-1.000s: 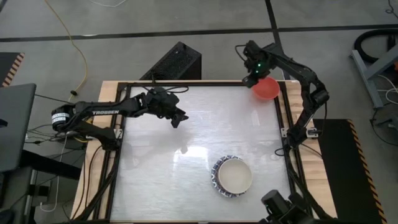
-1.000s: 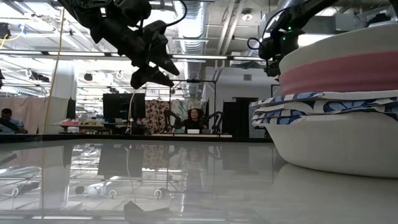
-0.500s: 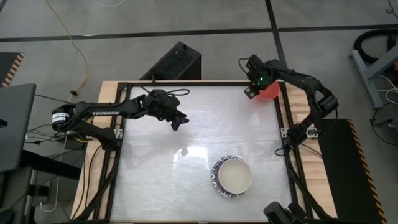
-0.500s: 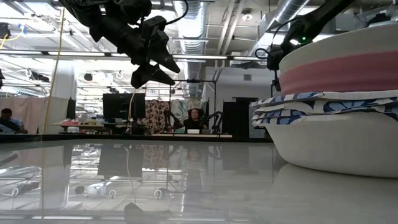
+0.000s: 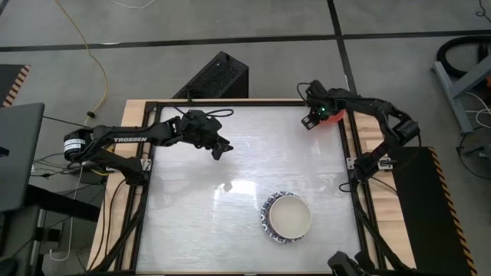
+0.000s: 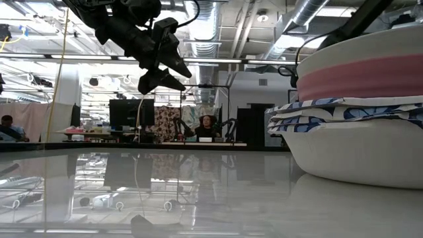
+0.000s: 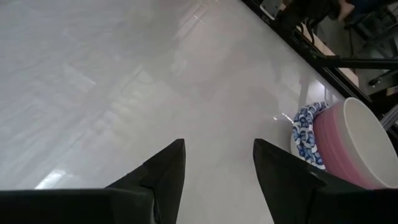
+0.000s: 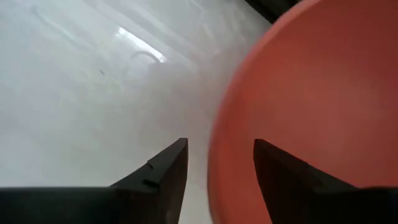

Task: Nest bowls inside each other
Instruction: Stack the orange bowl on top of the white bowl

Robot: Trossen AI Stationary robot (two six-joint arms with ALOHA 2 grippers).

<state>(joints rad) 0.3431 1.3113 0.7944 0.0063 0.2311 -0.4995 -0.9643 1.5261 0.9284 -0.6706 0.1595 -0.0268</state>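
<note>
At the table's far right corner, the right gripper (image 5: 313, 123) straddles the red bowl's (image 8: 311, 112) rim, jaws spread, one finger on each side. The left gripper (image 5: 221, 149) hovers spread and empty over the table (image 5: 245, 176); the nested stack (image 5: 288, 217) sits near the front.

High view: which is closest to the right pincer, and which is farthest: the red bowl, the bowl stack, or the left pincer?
1. Red bowl: right at the open right pincer, far right corner.
2. Left pincer: across the table, hovering at the left.
3. Bowl stack: at the near edge.
The last two are nearly equal; I can't rank them firmly.
</note>
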